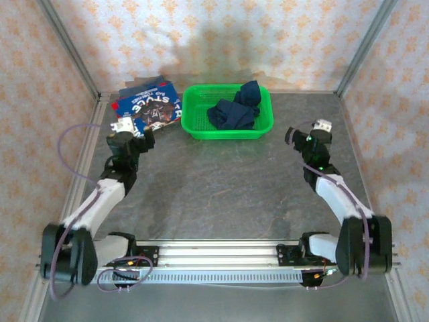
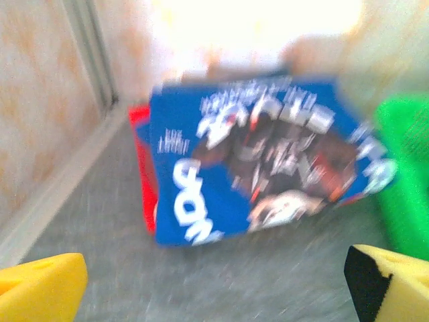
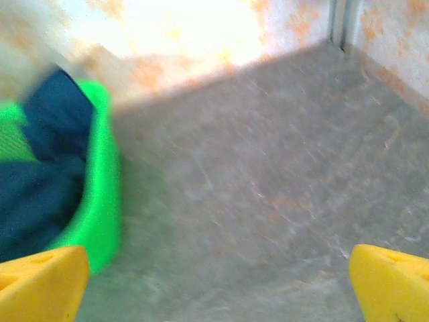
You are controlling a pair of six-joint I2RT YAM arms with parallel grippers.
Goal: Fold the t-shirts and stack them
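Navy t-shirt lies crumpled in the green basket, up at twelve o'clock on the surface, and the heap runs roughly eight to two o'clock. The folded blue-on-red stack sits just beside the basket at its nine o'clock. The right gripper is released and empty, and it's the nearer one, with the shirt at its ten o'clock. The left gripper, also released, faces the stack.

Sharp, evenly lit overhead view; both wrist views motion-blurred, glare washing their tops.
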